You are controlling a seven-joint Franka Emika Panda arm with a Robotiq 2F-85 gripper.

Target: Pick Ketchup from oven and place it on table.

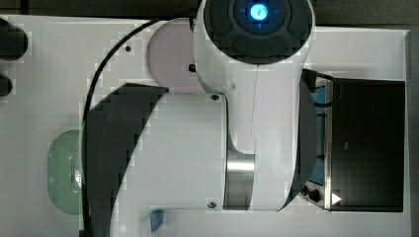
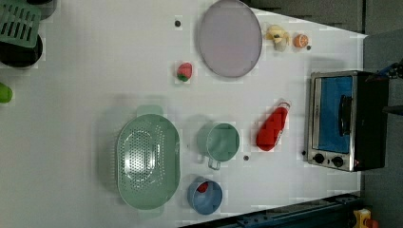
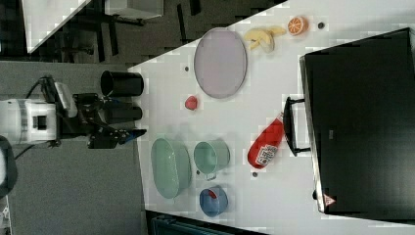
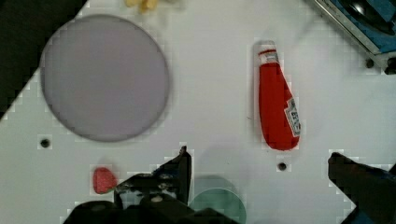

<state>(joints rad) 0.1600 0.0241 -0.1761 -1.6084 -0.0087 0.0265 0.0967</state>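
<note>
The ketchup [image 2: 272, 127] lies on its side on the white table [image 2: 95, 71], just in front of the oven [image 2: 347, 121], cap toward the purple plate's side. It is a red bottle with a white label [image 3: 266, 144] and white cap [image 4: 278, 105]. The oven's blue glass door looks closed, and its dark handle [image 3: 293, 126] faces the bottle. My gripper [image 4: 259, 157] is open and holds nothing, its dark fingers [image 4: 180, 168] spread wide, well apart from the bottle. In the right view the gripper [image 3: 120, 128] hangs far off the table surface. In the top view my arm hides most of the table beside the oven [image 1: 365, 143].
A purple plate [image 2: 229, 38], a strawberry [image 2: 184, 71], a green colander [image 2: 147, 161], a green cup [image 2: 219, 141] and a blue bowl [image 2: 205, 195] share the table. A banana [image 2: 277, 37] and an orange slice [image 2: 300, 41] lie beyond the plate. Two black cups [image 3: 122, 83] stand at the near edge.
</note>
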